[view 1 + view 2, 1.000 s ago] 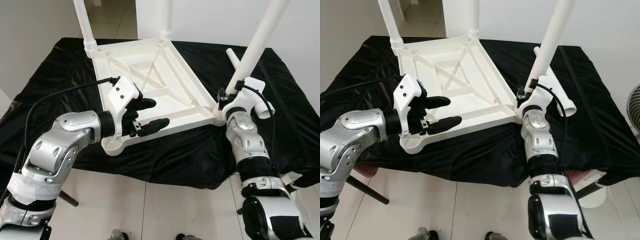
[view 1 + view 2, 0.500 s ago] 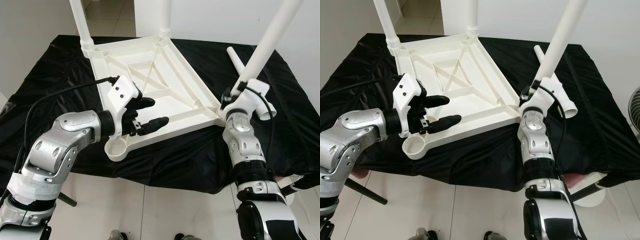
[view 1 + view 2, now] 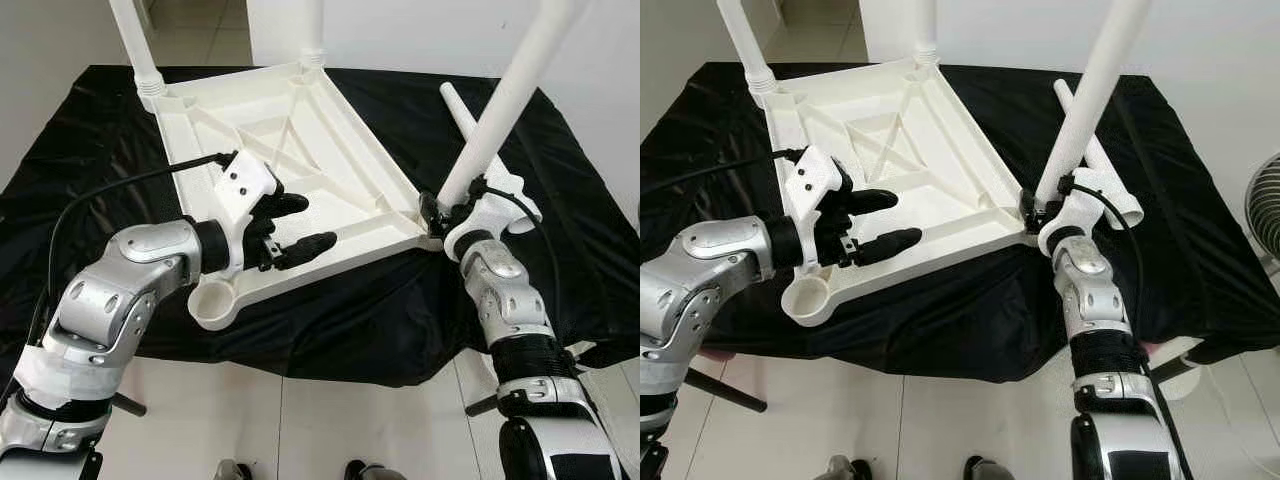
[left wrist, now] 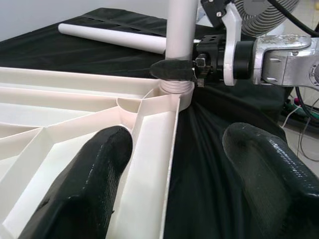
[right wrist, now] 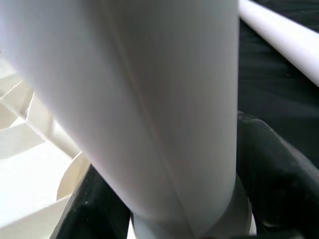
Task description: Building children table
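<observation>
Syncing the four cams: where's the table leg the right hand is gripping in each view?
Left eye view: table leg, slanting up from the tabletop's near right corner.
Right eye view: same leg, right of centre.
Left wrist view: upright post at top centre, seated in the corner socket.
Right wrist view: close up, between the right hand's fingers.
Shared landmark: loose leg lying on the black cloth behind it.

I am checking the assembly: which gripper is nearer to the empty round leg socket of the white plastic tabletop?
Left. The left gripper hovers beside the empty socket; the right gripper clamps a leg at the opposite corner.
</observation>
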Controlling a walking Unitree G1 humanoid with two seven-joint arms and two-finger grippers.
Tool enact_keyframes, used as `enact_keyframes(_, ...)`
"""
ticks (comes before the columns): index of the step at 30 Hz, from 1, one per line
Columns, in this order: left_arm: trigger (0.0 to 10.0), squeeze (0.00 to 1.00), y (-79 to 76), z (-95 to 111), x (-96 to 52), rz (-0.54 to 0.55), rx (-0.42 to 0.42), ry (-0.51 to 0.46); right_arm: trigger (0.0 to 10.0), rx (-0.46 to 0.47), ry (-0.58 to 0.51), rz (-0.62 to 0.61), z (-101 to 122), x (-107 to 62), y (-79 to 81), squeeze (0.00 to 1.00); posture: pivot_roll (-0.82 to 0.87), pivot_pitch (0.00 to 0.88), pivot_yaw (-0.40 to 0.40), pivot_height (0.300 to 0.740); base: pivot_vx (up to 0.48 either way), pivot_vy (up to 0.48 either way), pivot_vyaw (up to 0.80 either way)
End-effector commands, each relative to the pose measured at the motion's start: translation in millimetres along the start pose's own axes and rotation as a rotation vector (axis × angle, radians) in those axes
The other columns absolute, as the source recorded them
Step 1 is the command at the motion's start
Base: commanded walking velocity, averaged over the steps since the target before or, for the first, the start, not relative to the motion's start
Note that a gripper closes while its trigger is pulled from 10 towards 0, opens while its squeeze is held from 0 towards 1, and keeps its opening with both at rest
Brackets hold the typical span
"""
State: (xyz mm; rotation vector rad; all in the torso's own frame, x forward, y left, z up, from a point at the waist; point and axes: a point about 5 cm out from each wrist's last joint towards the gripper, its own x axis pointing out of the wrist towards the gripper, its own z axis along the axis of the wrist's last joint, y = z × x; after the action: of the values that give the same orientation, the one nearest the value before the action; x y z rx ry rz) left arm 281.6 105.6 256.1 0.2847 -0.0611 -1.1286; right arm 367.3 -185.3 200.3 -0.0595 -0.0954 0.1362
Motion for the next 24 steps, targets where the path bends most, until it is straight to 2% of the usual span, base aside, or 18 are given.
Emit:
enact_keyframes(1,10.0,0.00,-1.9,1,0.9,-0.023,0.011,-0.003,10.0,-0.031,0.058,0.073,-9,-3.3,-0.4,0.00,-0.01,0.151,0.040,0.740,0.000,0.000,0.00)
enact_keyframes(3,10.0,0.00,-1.8,1,0.8,-0.023,0.011,-0.002,10.0,-0.046,0.057,0.085,-7,-4.2,-6.0,0.00,-0.01,0.151,0.040,0.740,0.000,0.000,0.00)
enact_keyframes(5,10.0,0.00,-1.8,1,0.6,-0.023,0.010,-0.002,10.0,-0.103,0.059,0.135,-1,-6.0,-18.9,0.00,-0.01,0.151,0.040,0.740,0.000,0.000,0.00)
enact_keyframes(8,10.0,0.00,-1.6,1,0.5,-0.025,0.011,-0.002,10.0,-0.149,0.055,0.193,3,-6.2,-25.9,0.00,-0.02,0.154,0.047,0.740,0.000,0.000,0.00)
enact_keyframes(9,10.0,0.00,-1.6,1,0.5,-0.025,0.011,-0.002,10.0,-0.149,0.055,0.193,3,-6.2,-25.9,0.00,-0.02,0.154,0.047,0.740,0.000,0.000,0.00)
enact_keyframes(11,10.0,0.00,-1.3,1,0.5,-0.026,0.011,-0.002,10.0,-0.186,0.067,0.274,7,-5.8,-29.1,0.00,-0.01,0.156,0.048,0.740,0.000,0.000,0.00)
enact_keyframes(15,10.0,0.00,-1.3,2,0.4,-0.026,0.011,-0.002,10.0,-0.206,0.076,0.303,9,-5.1,-30.7,0.00,-0.01,0.156,0.048,0.740,0.000,0.000,0.00)
enact_keyframes(18,10.0,0.00,-1.0,2,-0.6,-0.025,0.012,0.001,10.0,-0.264,0.091,0.405,17,-0.6,-35.7,0.00,-0.01,0.158,0.049,0.740,0.000,0.000,0.00)
enact_keyframes(24,10.0,0.00,-0.8,2,-1.2,-0.023,0.012,0.003,10.0,-0.266,0.111,0.469,20,0.7,-41.6,0.00,0.00,0.158,0.050,0.740,0.000,0.000,0.00)
